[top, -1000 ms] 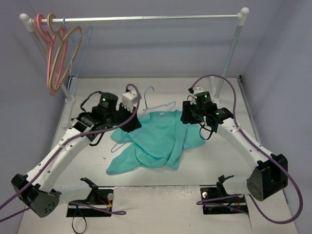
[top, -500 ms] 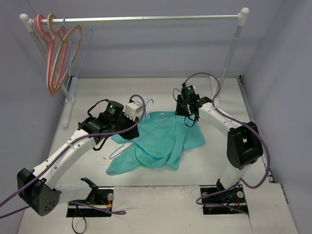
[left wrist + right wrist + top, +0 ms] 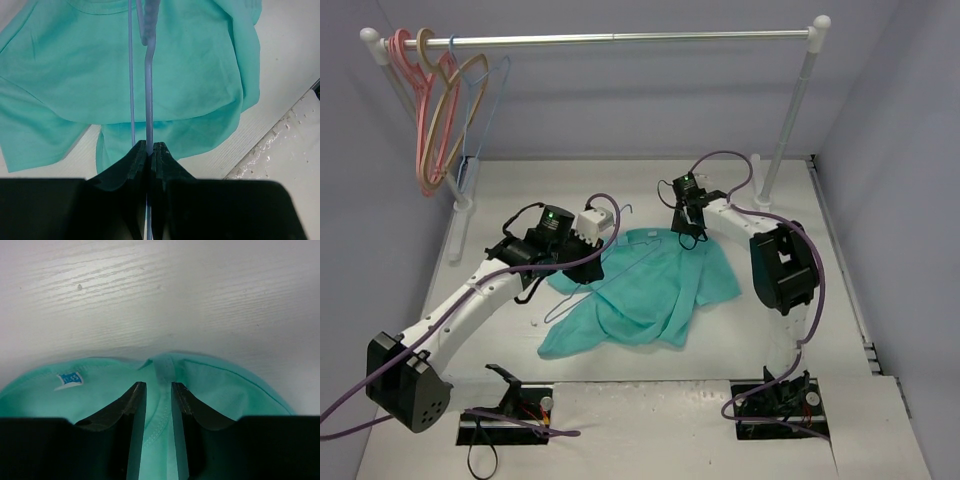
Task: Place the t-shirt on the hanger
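At bottom centre, the left gripper point(image 3: 149, 146) is clamped tight on the hanger point(image 3: 148, 85) wire. The right gripper point(image 3: 158, 387), partly open, straddles the t-shirt point(image 3: 225, 385) collar.

Surface: a white table point(image 3: 770, 330) with a faint wood grain, walled by plain grey panels.
Middle: a teal-green short-sleeved fabric t-shirt point(image 3: 650, 290) lay rumpled flat on it, collar toward the far side, one sleeve spread to the near left.
Far corners: the white posts of a silver clothes rail point(image 3: 790, 110) stood on it.
Near edge: two black arm mounts point(image 3: 775, 405) with purple cables.
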{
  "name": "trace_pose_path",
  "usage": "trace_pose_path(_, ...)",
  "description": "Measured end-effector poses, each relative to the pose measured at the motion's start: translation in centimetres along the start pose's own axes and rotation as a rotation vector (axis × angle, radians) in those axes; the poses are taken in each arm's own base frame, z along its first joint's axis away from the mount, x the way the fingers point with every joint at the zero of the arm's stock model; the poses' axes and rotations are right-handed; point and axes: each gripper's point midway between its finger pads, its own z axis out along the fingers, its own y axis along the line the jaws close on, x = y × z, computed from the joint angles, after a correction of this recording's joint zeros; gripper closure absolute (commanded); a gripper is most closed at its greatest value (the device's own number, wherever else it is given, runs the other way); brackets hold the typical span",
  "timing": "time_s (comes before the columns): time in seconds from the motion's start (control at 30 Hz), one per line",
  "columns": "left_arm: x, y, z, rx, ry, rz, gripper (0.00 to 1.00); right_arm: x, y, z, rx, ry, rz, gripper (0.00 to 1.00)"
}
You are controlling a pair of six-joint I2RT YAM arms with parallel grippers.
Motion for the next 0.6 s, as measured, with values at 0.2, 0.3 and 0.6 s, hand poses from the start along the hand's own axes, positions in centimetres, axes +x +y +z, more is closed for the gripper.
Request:
trace_pose_path(0.2,0.1,0.2,0.7,0.011,0.012,-0.003,1.0,0.8,-0.7,1.1,0.04,0.022,-0.005,0.74)
trace_pose_path(0.3,0.1,0.4,1.3,0.014,0.026,-0.005,1.0,1.1,-1.0,1.5,0.058,0.029,-0.01,0.77)
trace_pose_path(0.6,-1.6,0.4,2.1,0.031,0.014,0.018,1.0,1.1,-1.4,2.0,0.071,0.026,-0.061,1.0)
